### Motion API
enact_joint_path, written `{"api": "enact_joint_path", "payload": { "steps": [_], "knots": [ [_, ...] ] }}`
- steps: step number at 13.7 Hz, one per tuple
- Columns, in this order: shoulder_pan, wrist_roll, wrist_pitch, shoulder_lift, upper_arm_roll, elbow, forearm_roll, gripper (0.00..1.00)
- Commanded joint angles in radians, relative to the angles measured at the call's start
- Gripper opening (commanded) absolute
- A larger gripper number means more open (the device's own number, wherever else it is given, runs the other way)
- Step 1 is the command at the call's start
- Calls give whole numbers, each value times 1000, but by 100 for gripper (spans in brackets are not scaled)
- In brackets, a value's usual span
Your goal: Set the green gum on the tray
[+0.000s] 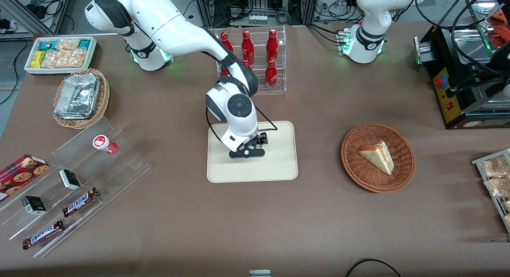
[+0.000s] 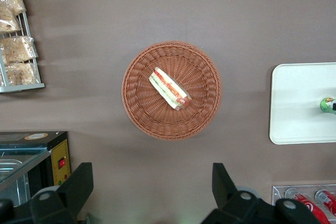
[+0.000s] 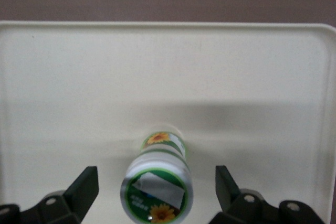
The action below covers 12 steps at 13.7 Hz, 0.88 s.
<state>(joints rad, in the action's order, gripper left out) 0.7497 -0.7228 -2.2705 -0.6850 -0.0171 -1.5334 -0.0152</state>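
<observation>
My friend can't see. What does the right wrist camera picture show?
A small green-and-white gum bottle stands on a cream-beige flat tray, between the open black fingers of the robot gripper, with gaps on both sides. Brown table shows past the tray's rim.

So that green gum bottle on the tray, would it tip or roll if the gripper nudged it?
The green gum looks like a narrow upright cylinder, so a sideways nudge would probably topple it, and on its side it would likely roll until the low rim of the tray stopped it. It seems small and light. The gripper is open around it, with gaps either side.
</observation>
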Motion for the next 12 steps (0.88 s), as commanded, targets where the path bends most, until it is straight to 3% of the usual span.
{"api": "enact_joint_path", "payload": {
  "steps": [1,5,9,12],
  "knots": [
    [-50,14,29,91,2,-7,-14,99],
    [-134,141,247,278,3,-59,-17,99],
    [-262,328,422,465,0,-119,-127,99],
    [-358,388,576,560,-3,-119,-132,99]
  ]
}}
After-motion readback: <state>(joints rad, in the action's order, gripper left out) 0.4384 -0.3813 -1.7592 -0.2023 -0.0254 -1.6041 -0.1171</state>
